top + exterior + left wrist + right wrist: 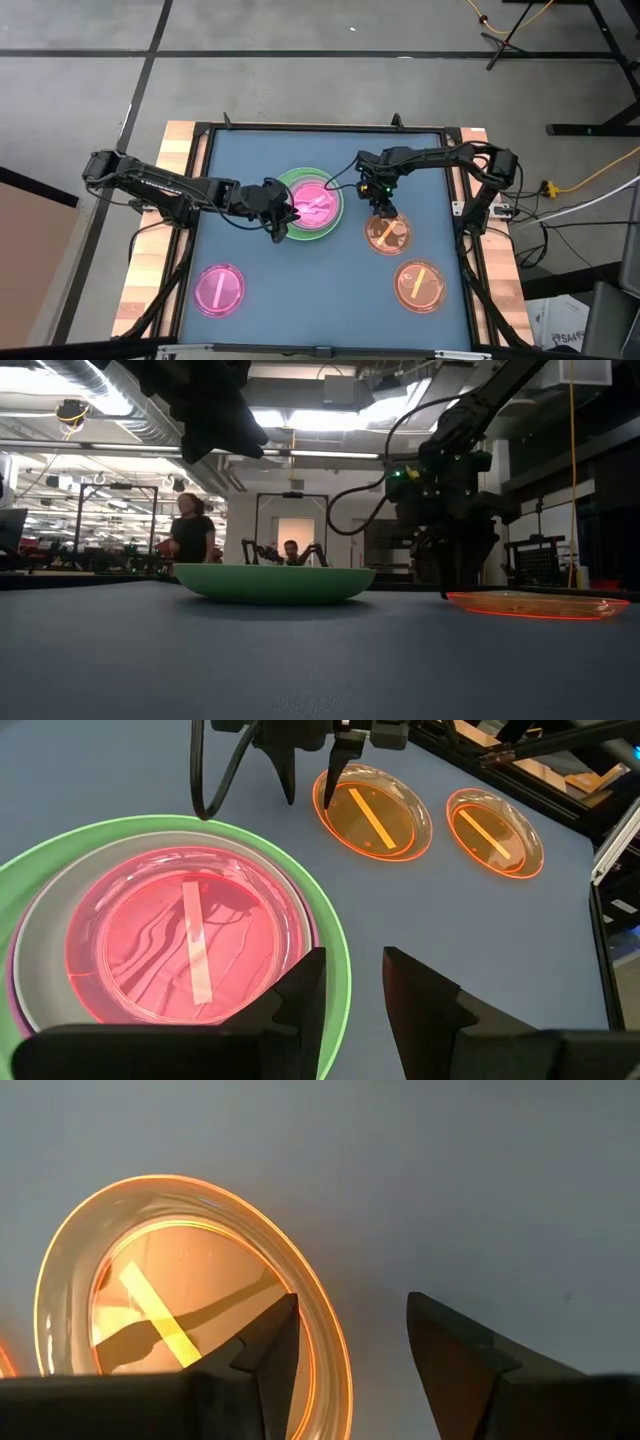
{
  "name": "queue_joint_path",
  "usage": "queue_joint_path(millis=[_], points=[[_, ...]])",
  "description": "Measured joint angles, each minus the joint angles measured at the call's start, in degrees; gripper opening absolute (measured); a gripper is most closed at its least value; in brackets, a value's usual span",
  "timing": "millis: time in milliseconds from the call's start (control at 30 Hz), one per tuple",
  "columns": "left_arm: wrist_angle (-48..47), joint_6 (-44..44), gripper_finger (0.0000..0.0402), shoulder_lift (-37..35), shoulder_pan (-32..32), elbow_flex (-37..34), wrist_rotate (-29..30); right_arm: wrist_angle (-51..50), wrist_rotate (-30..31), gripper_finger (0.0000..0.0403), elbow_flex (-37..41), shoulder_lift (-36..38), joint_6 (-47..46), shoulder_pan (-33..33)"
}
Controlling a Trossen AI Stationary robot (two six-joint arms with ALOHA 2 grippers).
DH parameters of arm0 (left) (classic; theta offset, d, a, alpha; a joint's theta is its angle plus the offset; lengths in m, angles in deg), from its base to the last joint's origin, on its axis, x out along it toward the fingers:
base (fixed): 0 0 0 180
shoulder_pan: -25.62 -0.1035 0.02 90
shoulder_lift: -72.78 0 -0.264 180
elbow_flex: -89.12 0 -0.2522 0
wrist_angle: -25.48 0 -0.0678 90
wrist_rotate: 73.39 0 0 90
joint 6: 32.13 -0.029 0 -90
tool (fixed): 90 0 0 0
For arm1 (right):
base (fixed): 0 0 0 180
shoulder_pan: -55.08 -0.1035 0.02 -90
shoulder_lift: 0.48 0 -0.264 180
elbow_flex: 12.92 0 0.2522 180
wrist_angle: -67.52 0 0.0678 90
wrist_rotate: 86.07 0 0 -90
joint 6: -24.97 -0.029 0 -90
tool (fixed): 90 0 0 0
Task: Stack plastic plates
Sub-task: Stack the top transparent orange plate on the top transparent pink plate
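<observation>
Four plates are stacked beside the empty, parted left pincer, while three are left on the desk: one orange plate straddled at its rim by the open right pincer.

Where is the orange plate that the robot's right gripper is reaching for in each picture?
High view: the orange plate lies right of the green plate, under the right gripper.
Low view: at the right edge, beside the green plate.
Left wrist view: upper middle.
Right wrist view: at left.
Shared landmark: the green plate, except in the right wrist view.
</observation>
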Motion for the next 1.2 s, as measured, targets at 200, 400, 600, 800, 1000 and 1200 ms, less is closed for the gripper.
queue_joint_path(millis=[200,400,600,800,1000,1200], points=[[-0.01,0.02,0.0095,0.00,0.00,0.00,-0.02,-1.60,-0.02,0.0175,0.51,0.00,2.59,-0.04],[0.00,0.07,0.0095,0.00,0.00,0.00,-0.02,0.05,-0.55,0.0175,3.19,0.31,3.00,0.02],[0.00,0.13,0.0095,0.00,0.00,0.00,-0.02,0.40,-0.42,0.0175,3.55,0.31,3.00,0.02],[0.02,0.33,0.0095,0.00,0.00,0.00,0.00,1.12,-0.35,0.0175,3.61,0.26,2.96,0.00],[0.01,0.35,0.0095,0.00,0.00,0.00,0.00,1.26,-0.31,0.0175,3.65,0.20,2.91,0.00],[0.02,0.35,0.0095,0.00,0.00,0.00,-0.02,1.32,-0.15,0.0171,3.67,0.15,2.78,0.00]])
